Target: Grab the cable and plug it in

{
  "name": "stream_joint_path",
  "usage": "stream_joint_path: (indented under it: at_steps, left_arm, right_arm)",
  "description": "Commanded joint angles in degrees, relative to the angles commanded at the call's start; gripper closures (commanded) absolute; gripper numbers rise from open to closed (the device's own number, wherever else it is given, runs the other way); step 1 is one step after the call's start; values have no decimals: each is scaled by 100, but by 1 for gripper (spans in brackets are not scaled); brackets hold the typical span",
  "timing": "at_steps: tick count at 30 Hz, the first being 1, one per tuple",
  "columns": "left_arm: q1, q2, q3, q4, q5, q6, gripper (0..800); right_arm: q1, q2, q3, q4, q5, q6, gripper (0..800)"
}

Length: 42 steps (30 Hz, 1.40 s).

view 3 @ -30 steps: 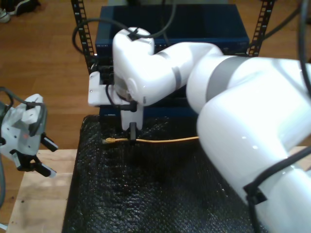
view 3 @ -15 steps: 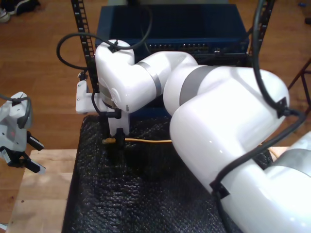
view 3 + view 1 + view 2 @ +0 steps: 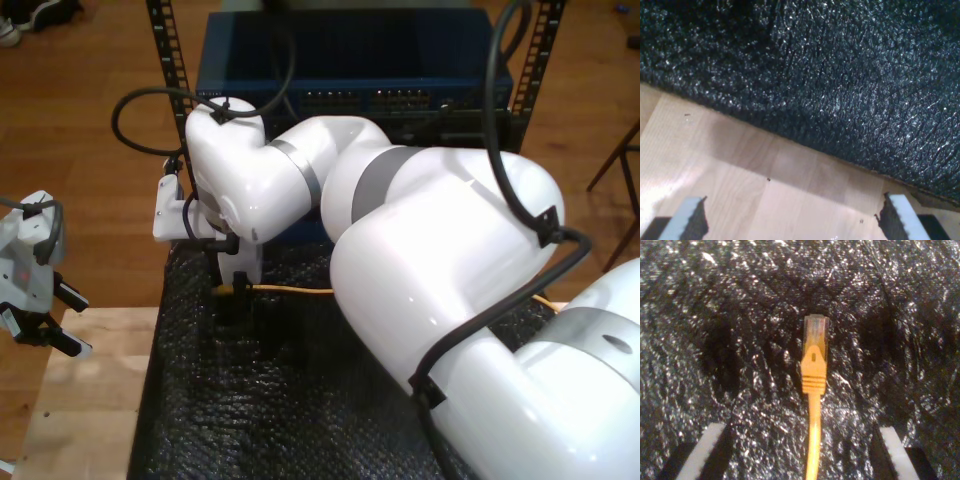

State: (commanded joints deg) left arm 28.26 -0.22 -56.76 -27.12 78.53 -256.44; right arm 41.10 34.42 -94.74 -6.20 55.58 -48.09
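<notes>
my second gripper (image 3: 800,452) is straddling the cable (image 3: 813,390) at frame centre, jaws wide, nothing grabbed or plugged yet; my first gripper (image 3: 790,222) is hovering, jaws wide.

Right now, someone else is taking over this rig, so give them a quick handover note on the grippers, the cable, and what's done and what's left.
My first gripper: open, holding nothing, over the wooden tabletop by the edge of the black mat.
My second gripper: open, jaws on either side of the cable, not closed on it.
The cable lies flat on the black mat, with its plug just ahead of my second gripper.
Done: second gripper lined up over the cable.
Left: close on the cable, lift it, and plug it into the blue rack unit behind the mat.
</notes>
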Motion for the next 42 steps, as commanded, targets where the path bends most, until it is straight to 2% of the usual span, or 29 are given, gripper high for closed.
stream_joint_path:
  at_steps: [10,21,29,42]
  left_arm:
    - [-9,18,9,0,0,0,0]
    - [-9,18,9,0,9,0,0]
    - [-9,18,9,0,9,0,0]
    - [-9,18,9,0,9,9,0]
  right_arm:
    - [114,273,-264,-9,0,114,209]
    - [132,343,-299,-202,0,141,335]
    - [132,352,-299,-202,0,141,369]
    - [141,352,-308,-211,0,141,479]
